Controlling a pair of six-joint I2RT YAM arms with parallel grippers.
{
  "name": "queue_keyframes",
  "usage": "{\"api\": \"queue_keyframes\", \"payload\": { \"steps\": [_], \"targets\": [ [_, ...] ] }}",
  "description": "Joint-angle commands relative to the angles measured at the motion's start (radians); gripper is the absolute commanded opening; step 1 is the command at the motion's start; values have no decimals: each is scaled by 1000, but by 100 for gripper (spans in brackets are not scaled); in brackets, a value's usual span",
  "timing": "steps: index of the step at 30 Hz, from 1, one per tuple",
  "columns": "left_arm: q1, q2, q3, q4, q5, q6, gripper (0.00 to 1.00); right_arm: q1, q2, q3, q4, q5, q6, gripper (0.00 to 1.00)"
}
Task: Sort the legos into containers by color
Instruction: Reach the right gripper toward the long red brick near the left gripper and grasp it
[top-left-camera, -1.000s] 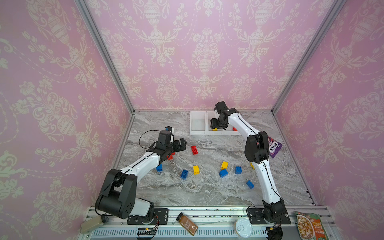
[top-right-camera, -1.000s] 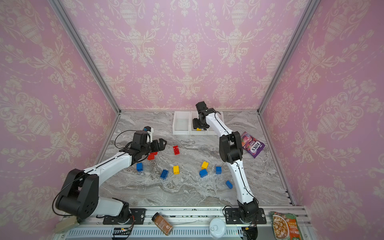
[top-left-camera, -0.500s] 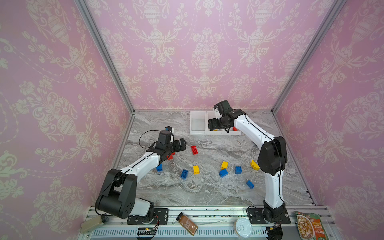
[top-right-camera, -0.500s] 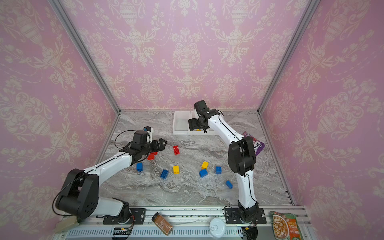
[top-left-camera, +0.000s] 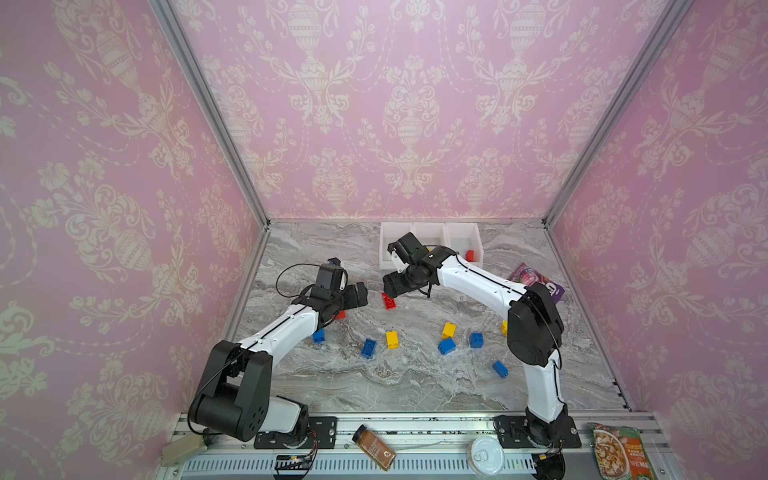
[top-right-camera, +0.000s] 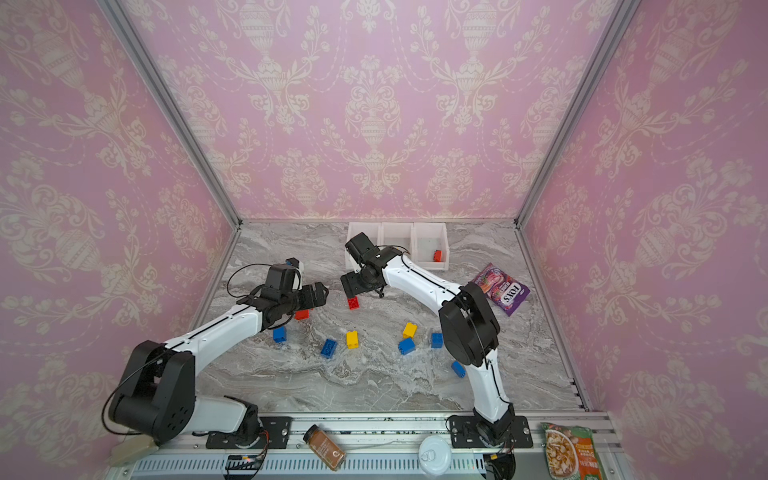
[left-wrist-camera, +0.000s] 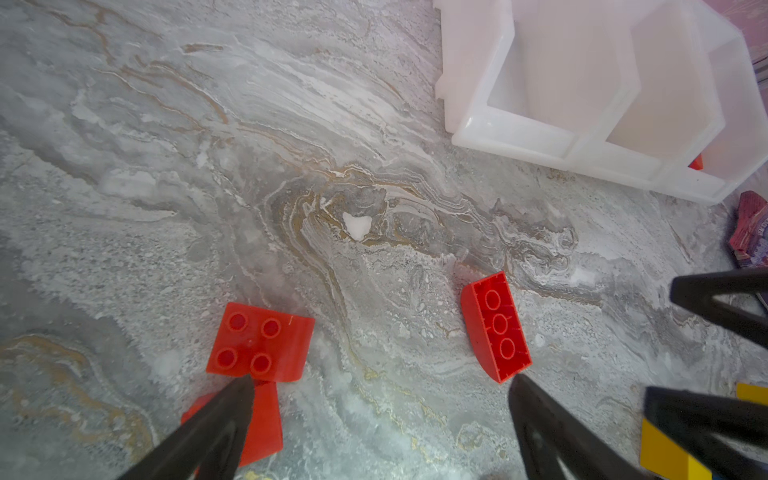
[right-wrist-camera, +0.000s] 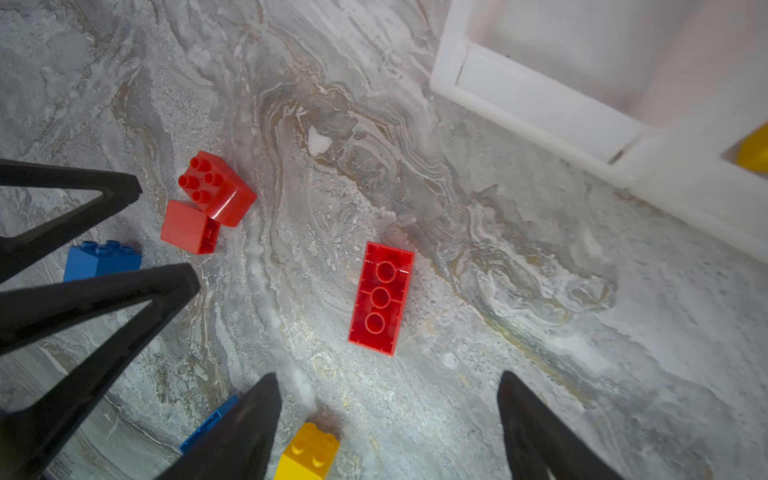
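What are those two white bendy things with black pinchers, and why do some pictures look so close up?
They are two robot arms, each ending in a claw. Two pictures come from cameras high up, looking down on the whole marble table. The other two come from little cameras on the arms' wrists, so everything looks close; the black fingers there belong to the claws. Red, yellow and blue legos lie scattered on the table. Three white containers stand at the back; one holds a red brick. The left claw and the right claw are both open and hold nothing. A long red brick lies near both, its hollow underside showing.
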Motion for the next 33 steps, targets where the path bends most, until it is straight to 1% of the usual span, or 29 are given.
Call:
{"api": "queue_keyframes", "payload": {
  "steps": [1,7,10,20,25,30,33],
  "targets": [
    [14,-34,-2,-76,-30,-15,97,25,79,49,-21,27,24,81],
    [51,-62,-30,-87,-26,-29,95,52,160,96,-36,72,24,78],
    [61,-69,-30,-86,-23,-29,95,53,187,110,-33,81,24,75],
    [66,-68,-30,-71,-17,-31,95,53,255,171,-33,122,18,66],
    [65,-62,-31,-60,2,-34,94,54,277,197,-46,136,11,63],
    [65,-63,-30,-57,4,-35,94,54,279,196,-47,139,8,51],
    [66,-63,-30,-55,6,-35,94,53,277,194,-46,139,8,48]
  ]
}}
